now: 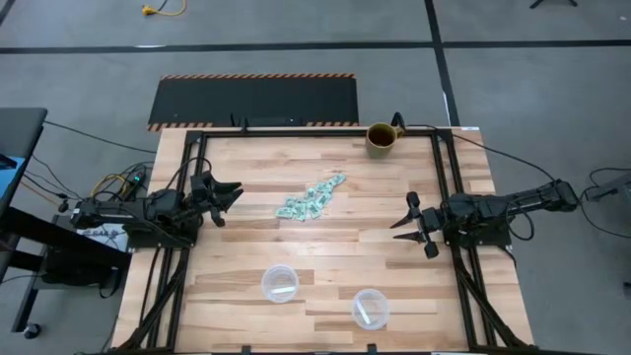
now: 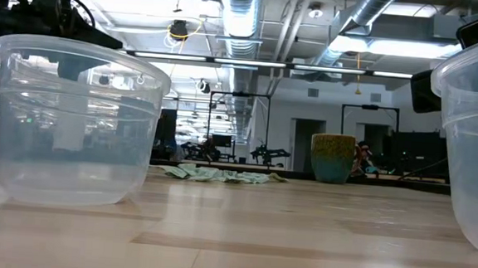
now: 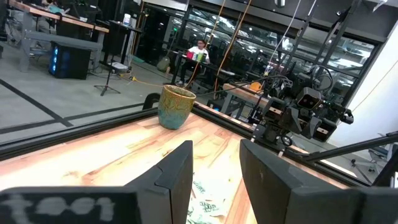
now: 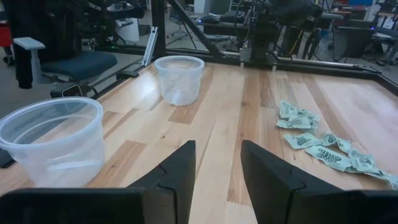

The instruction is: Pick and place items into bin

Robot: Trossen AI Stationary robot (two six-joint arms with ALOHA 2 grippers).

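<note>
Two clear plastic cups [image 1: 279,284] [image 1: 370,308] nearest, by the front edge of the counter [image 1: 246,247]: round, thin-walled, see-through, slightly tapered, with a rolled rim. Both upright, mouths up, well apart from each other; probably set there as the bins, open and ready to take what gets dropped in. Contents not clear enough to call.

Farther back, at mid-depth, one arm on each side. Left gripper [image 1: 232,200] near the counter's left edge, hovering, aimed toward the middle. Fingers released, dark and hard-edged, with an empty gap between them and nothing grasped. Right gripper [image 1: 406,222] near the right edge, also pointing inward across the planks. Fingers likewise released and empty. Both seemingly parked at the sides to leave the middle free, neither yet committed to a pick.

Between the two arms, around the counter's centre and slightly toward the far edge: the items [image 1: 311,202], many tiny pale mint-green and whitish pieces. Flat, crinkled, packet-like, some with dark print, lying loose in a ragged streak, overlapping and touching. None in a cup as far as visible, so the sorting judged barely begun.

Underneath it all, pale butcher-block wood in long glued strips, smooth and matte.

Farthest, at the far edge toward the right corner: a teal-and-olive glazed mug [image 1: 381,137], upright, squat, rounded, well apart from the pile.
</note>
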